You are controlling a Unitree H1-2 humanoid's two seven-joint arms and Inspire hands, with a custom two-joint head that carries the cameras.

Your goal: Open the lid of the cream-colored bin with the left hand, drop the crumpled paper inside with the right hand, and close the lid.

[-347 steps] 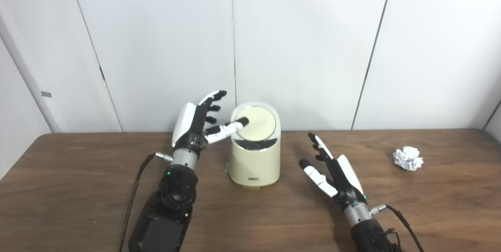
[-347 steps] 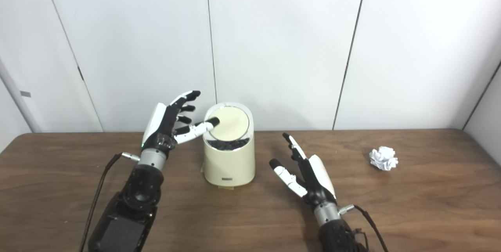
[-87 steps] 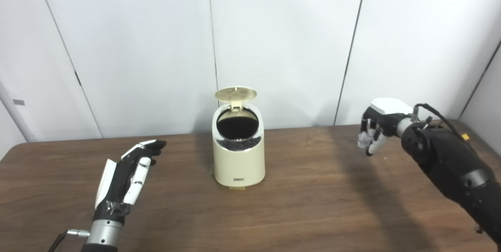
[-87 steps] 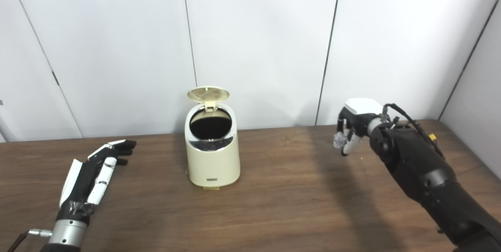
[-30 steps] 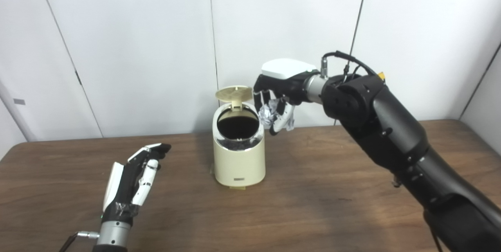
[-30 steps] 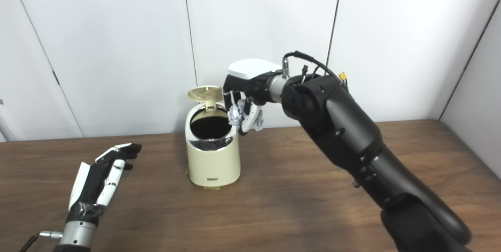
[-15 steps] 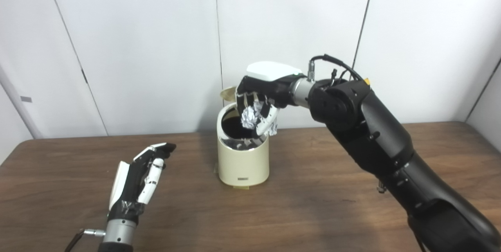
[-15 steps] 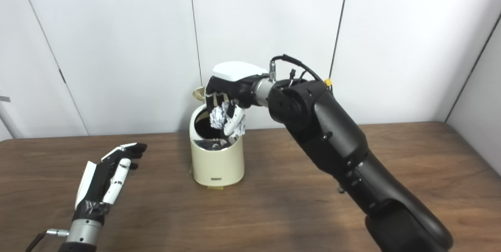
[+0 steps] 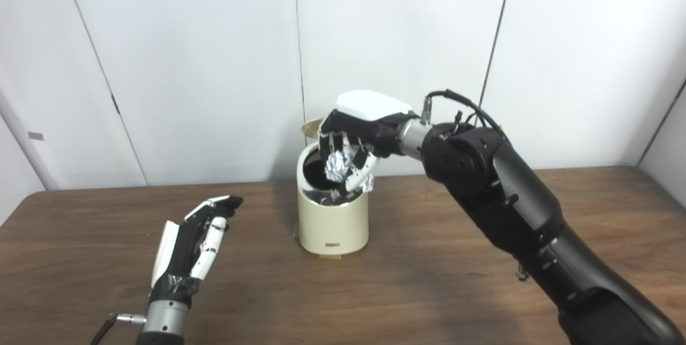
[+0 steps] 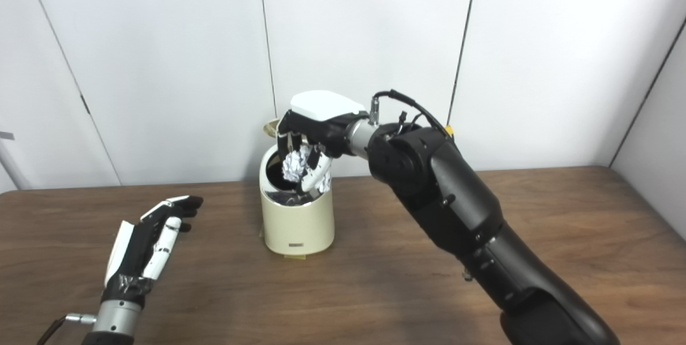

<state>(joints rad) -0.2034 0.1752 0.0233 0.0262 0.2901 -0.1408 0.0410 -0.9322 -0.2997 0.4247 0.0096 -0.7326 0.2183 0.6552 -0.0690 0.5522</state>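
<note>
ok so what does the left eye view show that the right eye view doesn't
Only the left eye view shows the table's rounded far left corner and the whole grey wall tag.

Only the right eye view shows a wider strip of side wall past the table's right edge.

Both show the right hand holding the crumpled paper over the open cream-colored bin, its lid up, and the left hand open, apart from the bin.

Right hand [image 9: 351,141] is over the open mouth of the cream-colored bin [image 9: 333,222], fingers [image 9: 358,162] curled down around the crumpled paper [image 9: 337,163]. Lid [image 9: 310,127] is up behind the hand, mostly hidden by it. Left hand [image 9: 187,246] empty, fingers extended, low over the counter [image 9: 429,280], well left of the bin.
</note>
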